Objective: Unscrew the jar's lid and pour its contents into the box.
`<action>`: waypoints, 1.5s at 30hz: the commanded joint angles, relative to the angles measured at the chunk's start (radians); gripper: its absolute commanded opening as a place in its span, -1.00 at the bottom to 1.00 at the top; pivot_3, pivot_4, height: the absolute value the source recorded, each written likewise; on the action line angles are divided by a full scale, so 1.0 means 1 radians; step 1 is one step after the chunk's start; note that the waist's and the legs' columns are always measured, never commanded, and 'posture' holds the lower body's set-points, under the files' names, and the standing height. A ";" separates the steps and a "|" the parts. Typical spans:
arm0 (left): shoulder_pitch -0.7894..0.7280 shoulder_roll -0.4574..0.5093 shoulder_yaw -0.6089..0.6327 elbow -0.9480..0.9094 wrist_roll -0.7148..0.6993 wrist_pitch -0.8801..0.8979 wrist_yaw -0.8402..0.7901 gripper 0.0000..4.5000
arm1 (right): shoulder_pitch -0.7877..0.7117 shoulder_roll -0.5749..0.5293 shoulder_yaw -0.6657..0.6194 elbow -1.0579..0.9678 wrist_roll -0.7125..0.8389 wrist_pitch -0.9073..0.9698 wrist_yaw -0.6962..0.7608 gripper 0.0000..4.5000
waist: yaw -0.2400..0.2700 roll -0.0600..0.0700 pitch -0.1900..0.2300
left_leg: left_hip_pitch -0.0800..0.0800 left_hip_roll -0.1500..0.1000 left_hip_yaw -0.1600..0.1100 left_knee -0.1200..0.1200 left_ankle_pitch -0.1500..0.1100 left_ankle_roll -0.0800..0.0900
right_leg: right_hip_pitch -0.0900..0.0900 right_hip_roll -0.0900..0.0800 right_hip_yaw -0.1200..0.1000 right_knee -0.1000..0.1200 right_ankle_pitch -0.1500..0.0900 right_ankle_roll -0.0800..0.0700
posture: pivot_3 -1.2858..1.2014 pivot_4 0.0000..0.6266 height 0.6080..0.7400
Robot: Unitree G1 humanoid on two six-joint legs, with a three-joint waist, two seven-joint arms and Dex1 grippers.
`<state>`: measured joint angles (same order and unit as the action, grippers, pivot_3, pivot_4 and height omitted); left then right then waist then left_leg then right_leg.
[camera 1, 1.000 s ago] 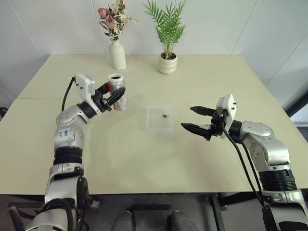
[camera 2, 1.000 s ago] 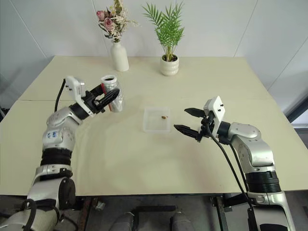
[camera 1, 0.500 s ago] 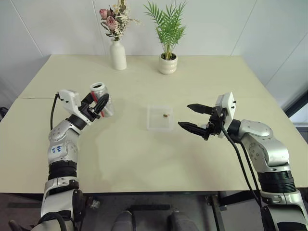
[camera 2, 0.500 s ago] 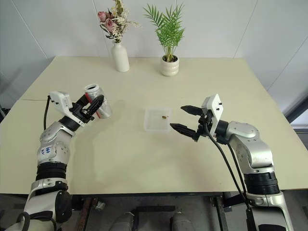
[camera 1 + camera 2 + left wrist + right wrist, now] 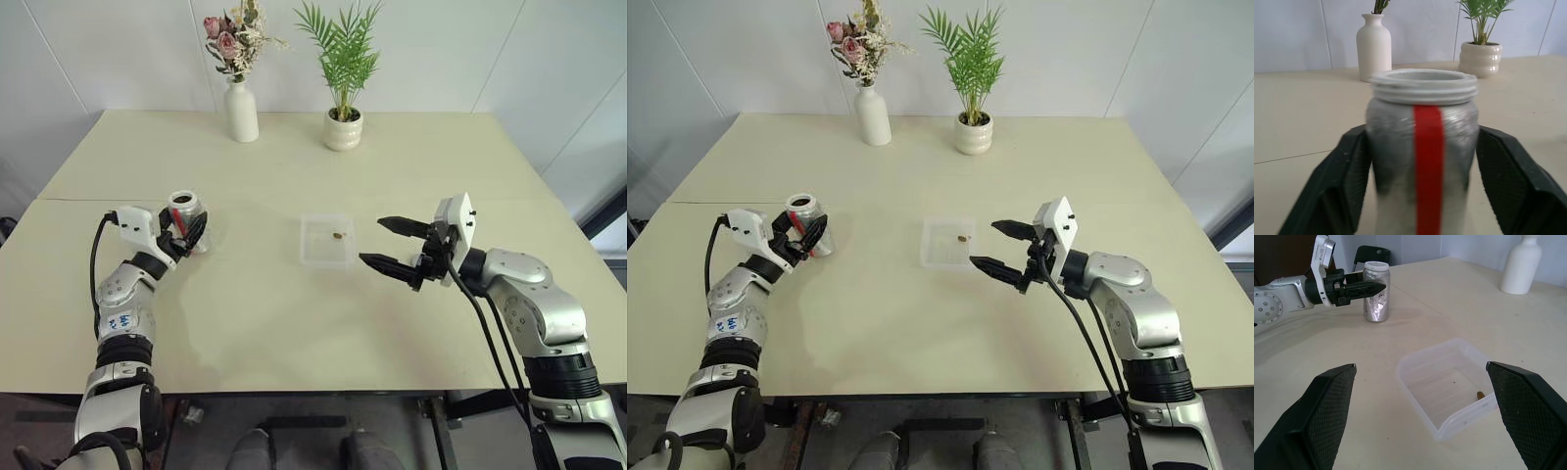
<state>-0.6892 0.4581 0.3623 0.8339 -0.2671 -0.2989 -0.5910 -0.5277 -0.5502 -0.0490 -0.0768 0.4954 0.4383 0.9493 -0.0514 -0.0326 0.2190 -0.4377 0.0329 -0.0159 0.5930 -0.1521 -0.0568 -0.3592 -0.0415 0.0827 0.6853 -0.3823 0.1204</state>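
Observation:
The jar (image 5: 184, 211) stands upright on the table at the left, its mouth uncovered; a red stripe runs down its label (image 5: 1428, 161). My left gripper (image 5: 1422, 132) is open, and its fingers (image 5: 1347, 171) sit close on either side of the jar. The lid is mostly hidden under my right gripper. The box (image 5: 318, 250) lies at the table's middle with a tiny brown bit of the contents (image 5: 337, 235) inside. My right gripper (image 5: 371, 240) hovers just right of the box, open and holding nothing.
A white flower vase (image 5: 241, 113) and a white plant pot (image 5: 342, 129) stand at the back of the table. A seam (image 5: 69, 201) crosses the tabletop's left part behind the jar.
My left arm carried the jar leftward and down until it stood on the table, then its jaws spread. The right arm stayed where it was.

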 commanded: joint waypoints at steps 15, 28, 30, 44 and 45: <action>0.154 0.063 0.056 -0.267 -0.082 -0.026 -0.029 0.99 | 0.018 -0.002 -0.012 -0.036 0.020 -0.018 0.021 1.00 | -0.005 0.000 0.000 | 0.000 0.000 0.000 -0.003 0.000 0.000 | 0.000 0.000 0.000 -0.004 0.000 0.000 | 0.03 -0.52 1.00; 0.568 0.278 0.124 -0.803 -0.306 0.272 -0.260 0.99 | 0.117 -0.093 -0.106 -0.176 0.067 0.020 0.016 1.00 | -0.003 0.000 0.000 | 0.000 0.006 0.002 -0.014 -0.001 0.001 | 0.000 -0.002 0.000 -0.015 0.001 -0.002 | 0.03 -0.52 1.00; 0.607 0.301 0.085 -0.907 -0.358 0.336 -0.330 0.99 | 0.152 -0.130 -0.121 -0.218 0.063 0.021 0.022 1.00 | 0.004 0.000 0.000 | 0.000 0.007 0.003 -0.015 -0.001 0.001 | 0.000 -0.002 -0.001 -0.017 0.002 -0.003 | 0.03 -0.52 1.00; 0.460 0.281 -0.149 -0.977 -0.324 0.392 -0.477 0.99 | 0.336 -0.239 -0.181 -0.372 0.070 -0.010 0.058 1.00 | 0.014 0.000 0.000 | 0.000 0.010 0.011 -0.016 -0.005 0.002 | -0.001 0.003 0.005 -0.026 0.004 -0.006 | 0.03 -0.52 1.00; 0.458 0.283 -0.150 -0.971 -0.322 0.394 -0.485 0.99 | 0.349 -0.246 -0.188 -0.370 0.071 -0.017 0.065 1.00 | 0.013 0.000 0.000 | 0.000 0.010 0.011 -0.016 -0.005 0.002 | -0.001 0.003 0.005 -0.026 0.003 -0.006 | 0.03 -0.52 1.00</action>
<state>-0.2250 0.7374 0.2040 -0.1387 -0.5913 0.1030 -1.0625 -0.1844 -0.7779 -0.1939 -0.4090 0.5455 0.4436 1.0008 -0.0383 -0.0326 0.2187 -0.4374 0.0434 -0.0047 0.5771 -0.1581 -0.0548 -0.3597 -0.0379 0.0879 0.6590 -0.3788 0.1145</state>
